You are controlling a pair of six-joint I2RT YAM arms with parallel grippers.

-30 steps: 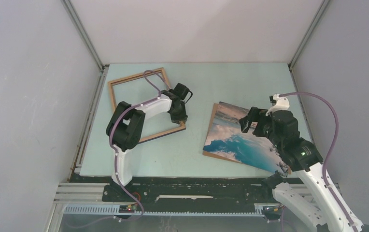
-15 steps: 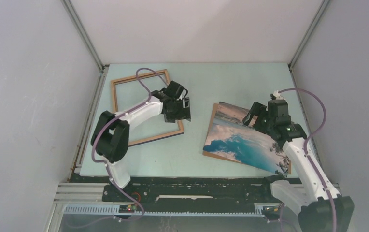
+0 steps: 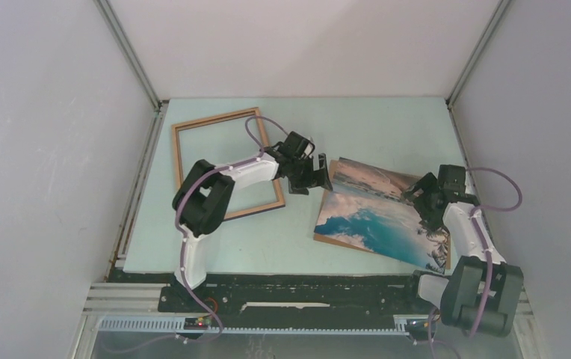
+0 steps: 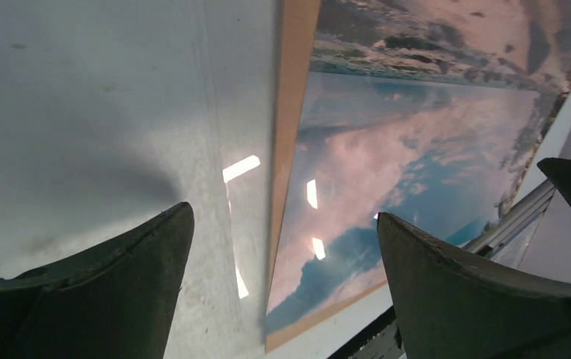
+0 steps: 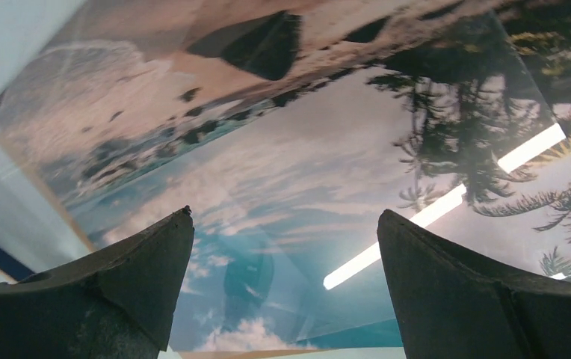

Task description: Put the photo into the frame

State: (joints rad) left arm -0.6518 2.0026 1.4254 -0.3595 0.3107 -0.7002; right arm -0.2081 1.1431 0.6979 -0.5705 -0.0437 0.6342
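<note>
Two robot arms work over a pale green counter [image 3: 372, 127], where the photo [image 3: 365, 217] lies beach scene up, its brown edging showing along two sides. The left arm [image 3: 249, 170] reaches across, and the left jaws stand wide apart and empty, low above the photo's nearest edge. In the left wrist view that brown edge runs up between the two fingers, with bare counter [image 4: 81, 90] beneath one and glossy print [image 4: 417, 149] beneath the other. The right arm [image 3: 465, 224] bends in from the other side. The right jaws are likewise spread and grip nothing, poised over the end of the photo away from the left jaws, and sea, cloud and palm trees fill the gap between their fingers [image 5: 305, 172]. The frame [image 3: 215, 118] rests wood face up behind the left jaws, clear of the photo, one rail passing under the left arm.
</note>
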